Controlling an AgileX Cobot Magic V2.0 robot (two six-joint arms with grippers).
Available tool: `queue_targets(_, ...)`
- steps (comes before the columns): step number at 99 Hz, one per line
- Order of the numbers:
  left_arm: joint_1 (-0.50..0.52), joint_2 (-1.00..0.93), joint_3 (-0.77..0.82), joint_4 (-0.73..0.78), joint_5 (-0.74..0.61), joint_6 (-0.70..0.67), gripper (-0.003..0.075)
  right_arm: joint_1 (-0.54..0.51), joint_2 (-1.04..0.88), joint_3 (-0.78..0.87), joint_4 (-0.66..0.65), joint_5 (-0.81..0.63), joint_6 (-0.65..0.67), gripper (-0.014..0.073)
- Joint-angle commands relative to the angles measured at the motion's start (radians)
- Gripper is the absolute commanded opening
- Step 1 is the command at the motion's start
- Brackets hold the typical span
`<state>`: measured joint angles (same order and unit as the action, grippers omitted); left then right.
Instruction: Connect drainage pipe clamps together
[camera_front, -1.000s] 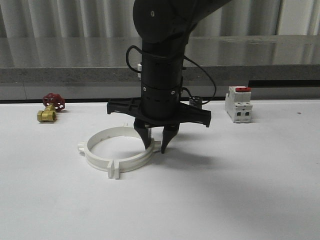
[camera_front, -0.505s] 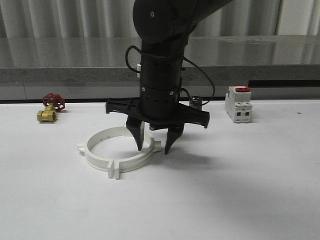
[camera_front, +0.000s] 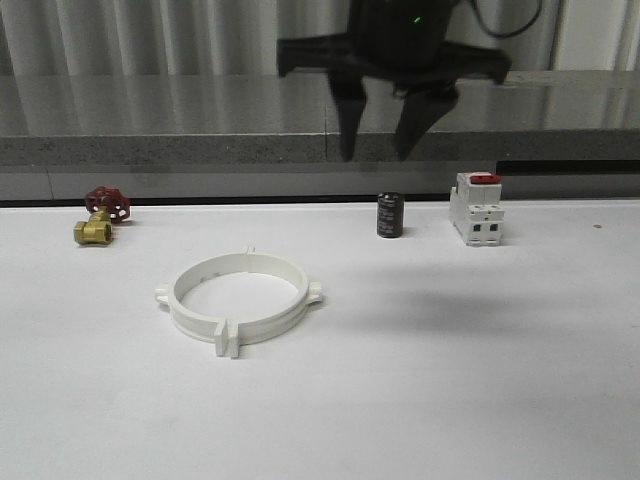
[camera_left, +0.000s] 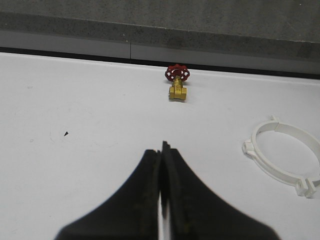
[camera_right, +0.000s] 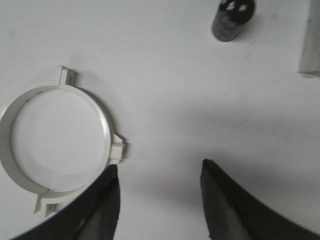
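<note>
Below raised right fingers (camera_front: 382, 150): joined clamps (camera_front: 238, 301).

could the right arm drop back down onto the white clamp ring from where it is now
Probably yes. The right gripper hangs open well above the table, and the clamp ring lies flat below and to its left with nothing over it; the black cylinder stands apart.
</note>
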<state>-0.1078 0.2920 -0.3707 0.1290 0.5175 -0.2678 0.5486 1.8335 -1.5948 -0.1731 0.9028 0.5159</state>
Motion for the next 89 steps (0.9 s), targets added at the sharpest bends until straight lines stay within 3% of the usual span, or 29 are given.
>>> queue_targets(1,0.000,0.006,-0.025,-0.003,-0.077,-0.002,-0.0020,-0.047,-0.130,0.018,-0.016,-0.010,-0.071,0.0384)
queue_targets(51,0.000,0.006,-0.025,-0.003,-0.077,-0.002,-0.0020,-0.386,-0.741,0.545,-0.016,-0.085,-0.151,0.0384)
queue_targets(89,0.000,0.006,-0.025,-0.003,-0.077,-0.002,-0.0020,-0.411,-1.126,0.849,-0.014,-0.059,-0.161,0.0382)
